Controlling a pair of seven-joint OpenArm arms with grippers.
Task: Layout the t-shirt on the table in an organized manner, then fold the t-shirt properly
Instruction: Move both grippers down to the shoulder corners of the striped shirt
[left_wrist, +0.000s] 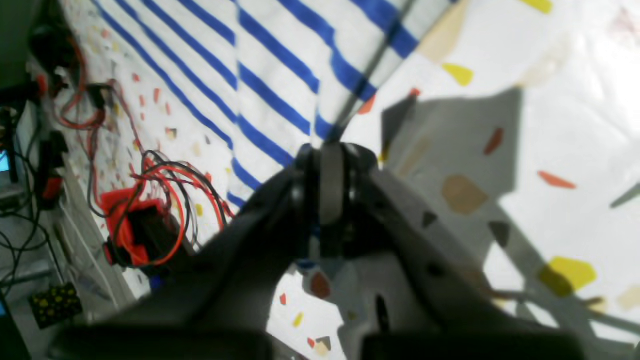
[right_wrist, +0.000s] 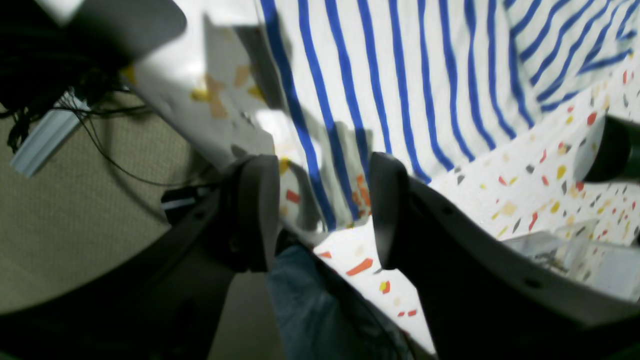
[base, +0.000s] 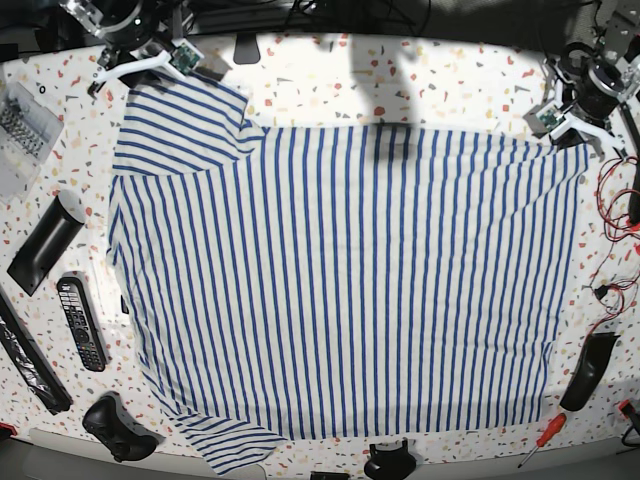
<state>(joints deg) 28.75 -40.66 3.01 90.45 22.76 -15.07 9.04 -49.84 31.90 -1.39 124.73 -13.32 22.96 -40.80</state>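
The t-shirt (base: 350, 280), white with thin blue stripes, lies spread wide and nearly flat on the speckled table (base: 400, 80). My left gripper (base: 570, 125) is at the shirt's far right corner. In the left wrist view the left gripper (left_wrist: 330, 150) is shut, pinching the edge of the t-shirt (left_wrist: 280, 65), which rises in a taut fold above the table (left_wrist: 575, 125). My right gripper (base: 150, 62) is at the far left sleeve. In the right wrist view the right gripper (right_wrist: 322, 220) stands open, its fingers on either side of a corner of the t-shirt (right_wrist: 425, 75) at the edge of the table (right_wrist: 525, 200).
A remote control (base: 80, 322), a flat black bar (base: 40, 250) and a game controller (base: 118, 428) lie left of the shirt. A clear parts box (base: 20, 120) is at the far left. Red wires (base: 615, 200), a black object (base: 588, 370) and a screwdriver (base: 540, 438) are on the right.
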